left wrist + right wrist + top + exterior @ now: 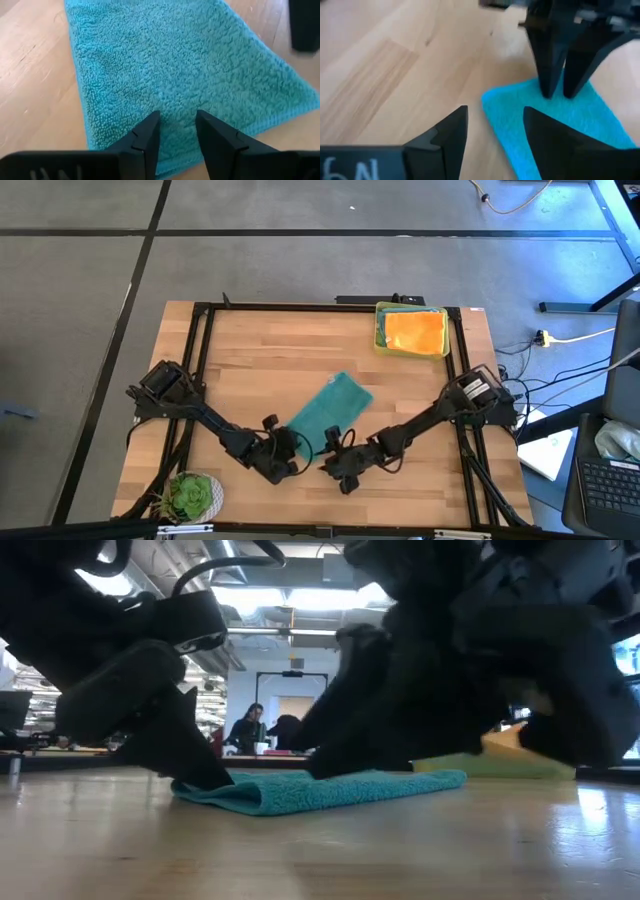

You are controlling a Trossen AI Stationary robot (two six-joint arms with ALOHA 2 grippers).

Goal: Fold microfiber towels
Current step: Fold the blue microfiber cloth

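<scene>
A teal microfiber towel (328,412), folded into a long strip, lies flat and slantwise on the wooden table (250,360). My left gripper (177,120) is open, slanting down over the strip's near end (297,442). My right gripper (495,117) is open and low at the same end. One of its fingers is over bare wood and the other over the towel's corner (492,100). An orange towel (415,330) lies in the yellow tray (380,340) at the far right. My left gripper's two fingertips (547,92) stand on the towel's top face close to its near end (175,102), slanting down from the table's left. Nothing is pinched between them and the towel lies flat. My right gripper: I cannot tell whether its fingers touch the towel's corner.
A small green plant (190,495) stands at the near left corner. A black frame (300,307) runs around the table's edges. Bare wood lies left of and beyond the towel. A person sits in the room (245,730) behind the table.
</scene>
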